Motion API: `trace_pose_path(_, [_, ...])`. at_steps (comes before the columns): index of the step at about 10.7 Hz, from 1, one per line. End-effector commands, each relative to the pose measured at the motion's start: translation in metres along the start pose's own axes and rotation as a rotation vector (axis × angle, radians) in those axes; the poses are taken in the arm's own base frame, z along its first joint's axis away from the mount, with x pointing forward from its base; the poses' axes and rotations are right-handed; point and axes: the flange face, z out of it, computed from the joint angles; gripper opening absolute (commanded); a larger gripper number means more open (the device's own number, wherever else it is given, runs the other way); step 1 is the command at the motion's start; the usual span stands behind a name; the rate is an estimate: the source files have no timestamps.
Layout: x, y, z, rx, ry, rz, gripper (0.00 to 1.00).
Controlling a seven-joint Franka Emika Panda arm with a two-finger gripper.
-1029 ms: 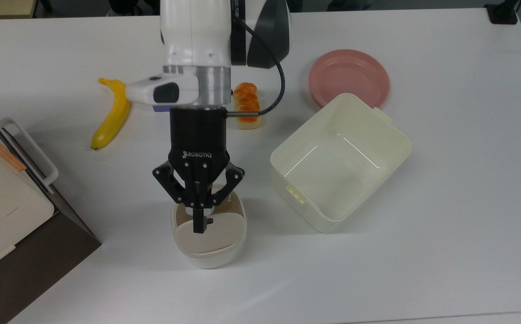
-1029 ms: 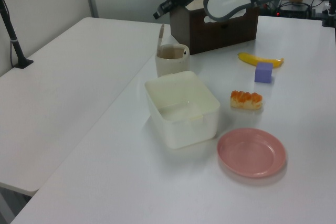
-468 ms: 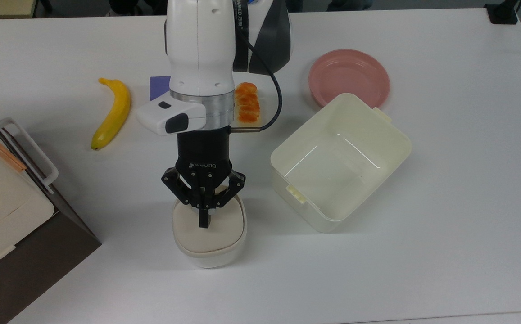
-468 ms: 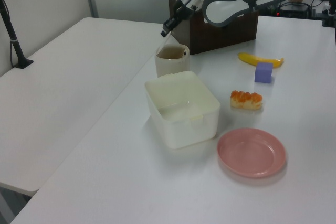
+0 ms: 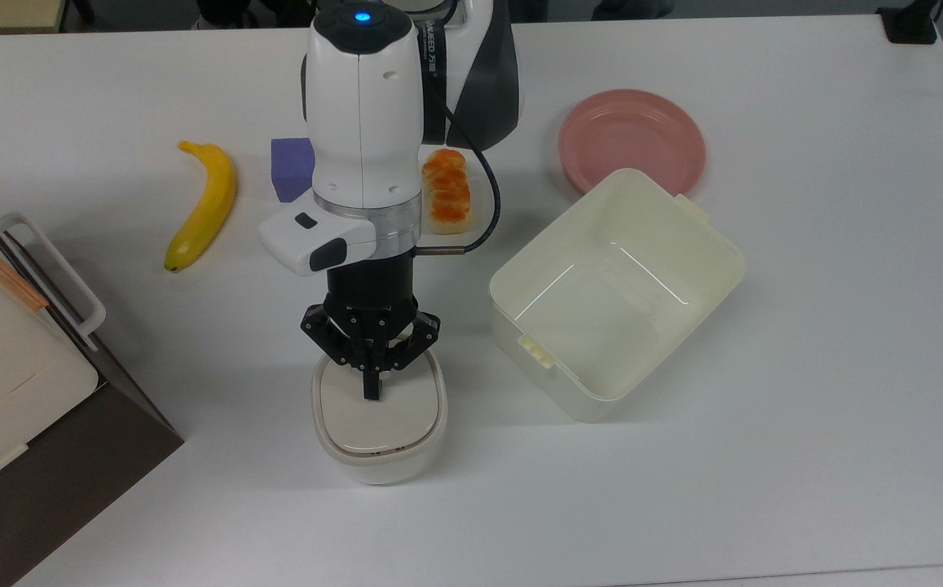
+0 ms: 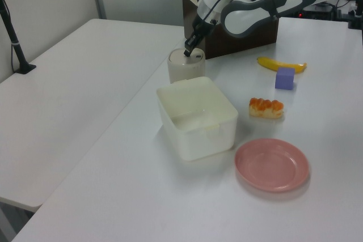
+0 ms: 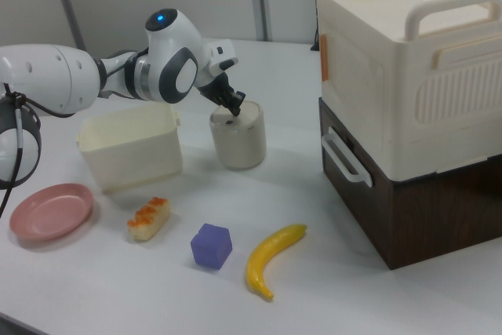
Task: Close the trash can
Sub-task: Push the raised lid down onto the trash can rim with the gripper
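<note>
The trash can (image 5: 379,420) is a small off-white rounded bin near the front of the table in the top view. Its beige lid lies flat on the rim. My gripper (image 5: 371,390) points down onto the rear half of the lid, fingers shut together and tips touching the lid. In the left view the trash can (image 6: 185,67) stands behind the tub with the gripper (image 6: 187,53) on its top. The right view has the trash can (image 7: 238,139) in the middle of the table, the gripper (image 7: 233,111) pressing on its lid.
A larger cream lidless tub (image 5: 614,297) stands to the top view's right of the bin, with a pink plate (image 5: 632,139) behind it. A banana (image 5: 202,204), a purple block (image 5: 292,167) and an orange-topped food piece (image 5: 447,191) lie further back. A brown-and-cream box (image 5: 15,367) fills the top view's left edge.
The gripper came down towards the bin and the lid went from tilted open to flat on the rim. The arm leaned further forward over the table.
</note>
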Motion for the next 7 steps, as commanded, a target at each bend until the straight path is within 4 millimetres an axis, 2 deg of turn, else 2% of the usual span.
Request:
trace_pose_path(1, [-0.034,-0.003,0.026,-0.016,-0.097,-0.021,0.00])
trace_pose_path(3, [-0.025,-0.002,0.012,-0.008,-0.070,-0.006,0.00])
trace_pose_path(4, [-0.013,0.000,-0.006,-0.003,-0.038,0.004,0.00])
trace_pose_path(5, [-0.002,0.006,-0.033,0.002,-0.003,0.018,0.03])
trace_pose_path(6, [0.003,0.011,-0.062,0.008,0.019,0.029,0.27])
trace_pose_path(7, [-0.002,0.019,-0.081,0.008,-0.013,0.042,0.67])
